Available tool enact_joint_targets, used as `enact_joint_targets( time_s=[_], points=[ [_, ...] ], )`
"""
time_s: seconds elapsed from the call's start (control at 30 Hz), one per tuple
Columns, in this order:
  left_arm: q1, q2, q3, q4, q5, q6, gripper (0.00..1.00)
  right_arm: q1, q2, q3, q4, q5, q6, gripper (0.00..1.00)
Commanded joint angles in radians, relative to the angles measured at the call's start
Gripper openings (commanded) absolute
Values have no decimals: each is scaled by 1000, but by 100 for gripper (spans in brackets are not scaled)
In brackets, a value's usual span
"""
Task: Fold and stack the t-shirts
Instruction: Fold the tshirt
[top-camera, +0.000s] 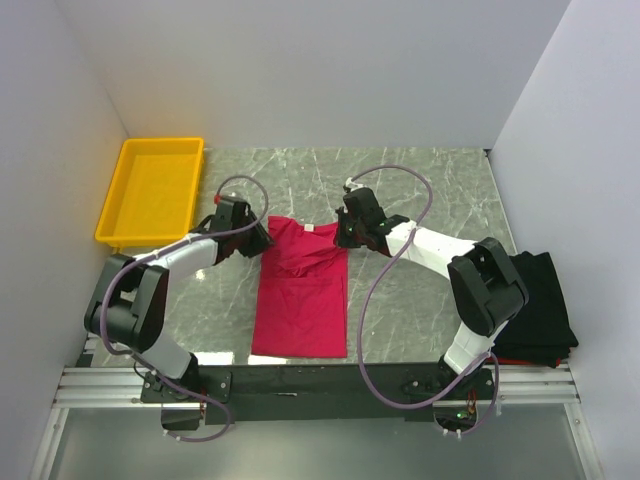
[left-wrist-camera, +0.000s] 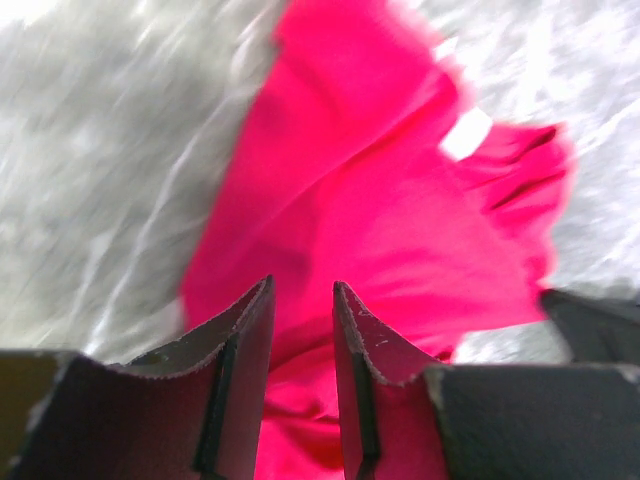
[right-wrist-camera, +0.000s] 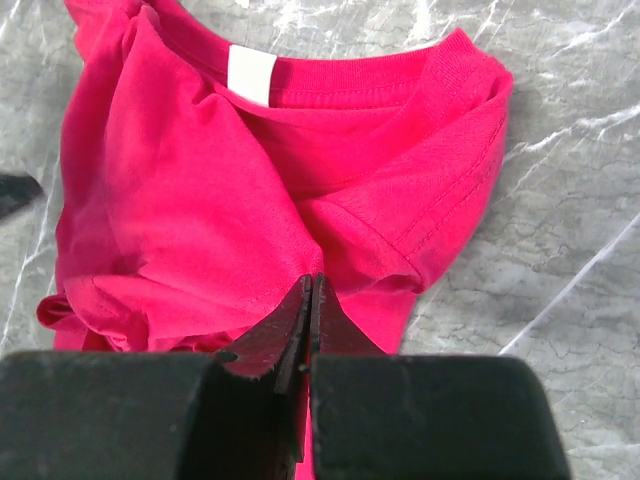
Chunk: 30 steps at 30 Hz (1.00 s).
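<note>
The crimson-pink t-shirt (top-camera: 300, 300) lies mid-table, its lower part flat and its collar end bunched up. At the shirt's upper left corner is my left gripper (top-camera: 258, 238). In the left wrist view that gripper (left-wrist-camera: 302, 290) is open, with the pink cloth (left-wrist-camera: 380, 200) showing past the gap. My right gripper (top-camera: 347, 235) is at the upper right corner. In the right wrist view it (right-wrist-camera: 311, 280) is shut, and folds of the shirt (right-wrist-camera: 200, 200) gather at its tips just below the collar. The black t-shirt (top-camera: 540, 300) lies folded at the right edge.
A yellow plastic tray (top-camera: 112, 200) stands at the back left by the wall. White walls close in the marble table on three sides. The right arm's elbow hangs over the black t-shirt's left edge.
</note>
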Motion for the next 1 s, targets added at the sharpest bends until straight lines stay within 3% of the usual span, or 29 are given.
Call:
enact_joint_targets(
  time_s=[0.0, 0.33, 0.57, 0.83, 0.97],
  points=[
    [2, 11, 84, 13, 6, -8, 35, 10, -49, -4, 22, 38, 6, 0],
    [-48, 187, 242, 13, 69, 13, 30, 10, 40, 166, -18, 37, 2, 0],
    [-41, 116, 215, -9, 9, 18, 34, 10, 206, 425, -96, 22, -13, 0],
    [-22, 22, 170, -50, -45, 44, 40, 10, 397, 605, -156, -3, -30, 0],
    [-24, 11, 150, -27, -5, 58, 42, 10, 474, 700, -188, -8, -53, 12]
  ],
)
